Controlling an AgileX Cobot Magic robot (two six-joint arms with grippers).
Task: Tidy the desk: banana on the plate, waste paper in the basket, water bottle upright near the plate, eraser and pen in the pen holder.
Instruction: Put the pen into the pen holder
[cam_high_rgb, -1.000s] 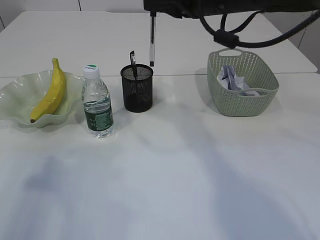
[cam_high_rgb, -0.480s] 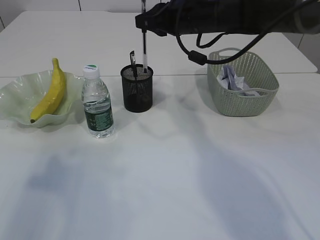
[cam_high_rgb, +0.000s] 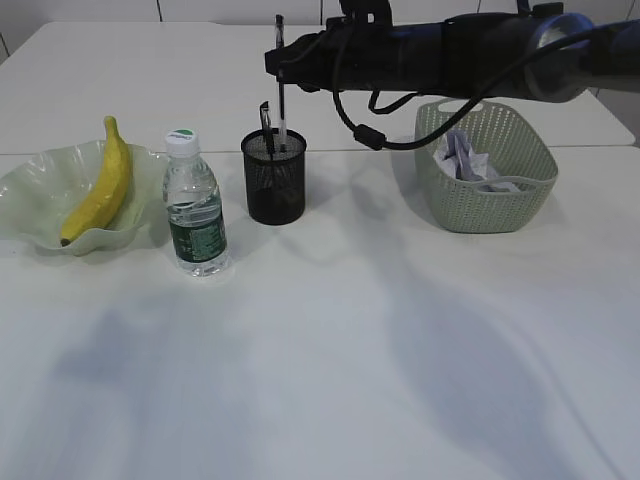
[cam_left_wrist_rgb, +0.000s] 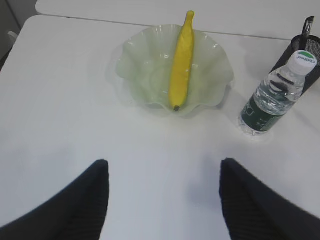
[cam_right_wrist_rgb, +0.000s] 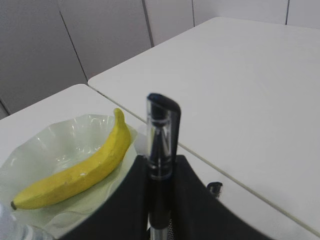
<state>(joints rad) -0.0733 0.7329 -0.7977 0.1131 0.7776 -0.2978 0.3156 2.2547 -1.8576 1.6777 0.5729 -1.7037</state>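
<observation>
- The plate (cam_high_rgb: 40, 195) sat at the far left of the worktop (cam_high_rgb: 320, 360), with the banana (cam_high_rgb: 100, 190) lying along its middle, so that part of the task looked done.
- The left hand (cam_left_wrist_rgb: 162, 200) hovered above the bare worktop on the near side of the plate, its fingers spread wide with nothing between them; it seemed parked clear of the work.
- The bottle (cam_high_rgb: 195, 205) stood upright just right of the plate, cap on, which matched the wanted spot. Its green label carried small white print too fine to read; the cap top showed a word that may begin with "C", though I could not make it out.
- The holder (cam_high_rgb: 274, 177) stood right of the bottle, with a dark clip-topped item already inside.
- The right hand (cam_high_rgb: 283, 62) reached across from the right and was clamped on the pen (cam_high_rgb: 280, 95), held vertical with its lower end inside the holder's rim, probably so it would drop straight in.
- The eraser was not visible; it may lie inside the holder.
- The basket (cam_high_rgb: 485, 165) at far right held crumpled paper (cam_high_rgb: 460, 155).
</observation>
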